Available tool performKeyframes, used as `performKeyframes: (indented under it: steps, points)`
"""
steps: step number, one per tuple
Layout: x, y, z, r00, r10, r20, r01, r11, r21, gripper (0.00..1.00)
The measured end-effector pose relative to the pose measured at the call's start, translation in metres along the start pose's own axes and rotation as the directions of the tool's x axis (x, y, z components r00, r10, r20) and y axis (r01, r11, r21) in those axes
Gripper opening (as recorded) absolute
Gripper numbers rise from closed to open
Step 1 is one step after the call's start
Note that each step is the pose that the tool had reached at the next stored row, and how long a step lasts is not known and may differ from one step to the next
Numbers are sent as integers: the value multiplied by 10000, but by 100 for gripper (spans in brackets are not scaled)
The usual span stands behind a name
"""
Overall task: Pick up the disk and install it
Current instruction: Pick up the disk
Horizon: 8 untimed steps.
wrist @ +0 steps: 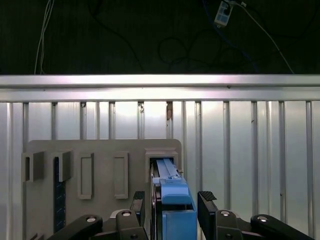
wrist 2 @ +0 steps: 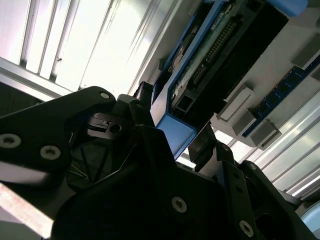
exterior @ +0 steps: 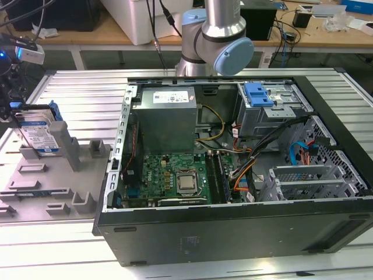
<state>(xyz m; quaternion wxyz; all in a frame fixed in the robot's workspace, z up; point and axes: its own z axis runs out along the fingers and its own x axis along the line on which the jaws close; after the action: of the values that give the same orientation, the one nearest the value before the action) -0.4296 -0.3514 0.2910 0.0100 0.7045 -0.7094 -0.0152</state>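
Note:
The disk [exterior: 39,135], silver with a white-and-blue label and a blue carrier frame, stands on edge in a slot of the grey holder block [exterior: 64,175] at the exterior view's far left. My gripper [exterior: 20,115] is over its upper end. In both wrist views the black fingers stand on either side of the disk [wrist: 172,192] [wrist 2: 210,55], with the gripper [wrist: 174,204] [wrist 2: 172,125] part open. The disk's lower part rests in the holder slot [wrist: 162,155].
An open computer case [exterior: 233,233] lies on the ribbed metal table to the exterior view's right of the holder. It holds a grey power supply [exterior: 166,116], a motherboard [exterior: 175,175] and a silver drive cage with a blue clip [exterior: 259,94]. The arm's base [exterior: 210,35] stands behind the case.

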Motion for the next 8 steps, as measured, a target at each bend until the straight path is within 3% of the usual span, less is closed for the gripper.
performKeyframes:
  steps: [8]
  points:
    - [1,0,10,10000,-9,-28,9,10000,-1,54]
